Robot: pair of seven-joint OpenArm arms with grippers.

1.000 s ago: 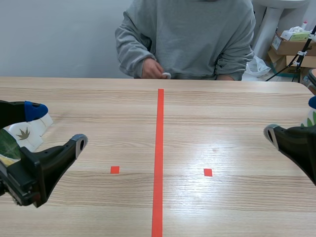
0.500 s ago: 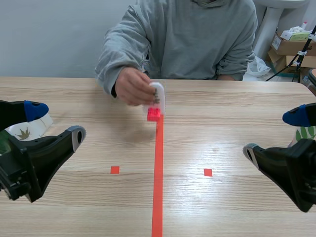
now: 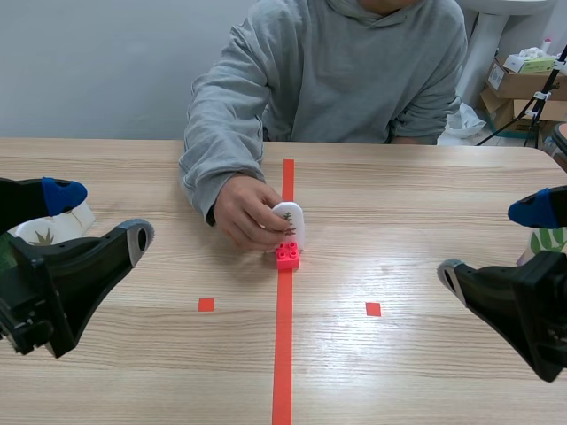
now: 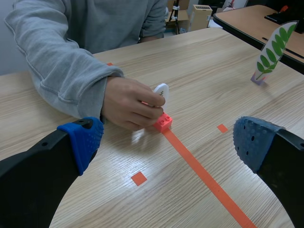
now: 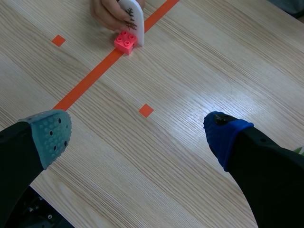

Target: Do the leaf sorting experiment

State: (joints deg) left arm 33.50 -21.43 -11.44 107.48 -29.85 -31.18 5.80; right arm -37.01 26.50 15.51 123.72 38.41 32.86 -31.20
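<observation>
A light wooden table (image 3: 399, 221) carries a long orange-red tape line (image 3: 283, 354) down its middle. At the far end of that line sits a person in a grey sweatshirt (image 3: 354, 71). The black left gripper (image 3: 99, 217) hangs well to the left of the line, its fingers spread wide with nothing between them. The black right gripper (image 3: 492, 243) hangs well to the right of the line, its fingers likewise spread and holding nothing. The person's hand (image 3: 244, 211) rests just left of the line and pinches a white round-topped card (image 3: 291, 220) that stands upright on the line. The card bears a dark print, probably a leaf sprig, though it is too small to be sure. Far to the right of the line stands a tall green leaf cutout (image 4: 273, 50). Far to its left, behind the left gripper, is a white card with a brown leaf (image 3: 42, 237). The round-topped card is plugged into a small pink toy brick (image 3: 287, 256), which sits on the line.
</observation>
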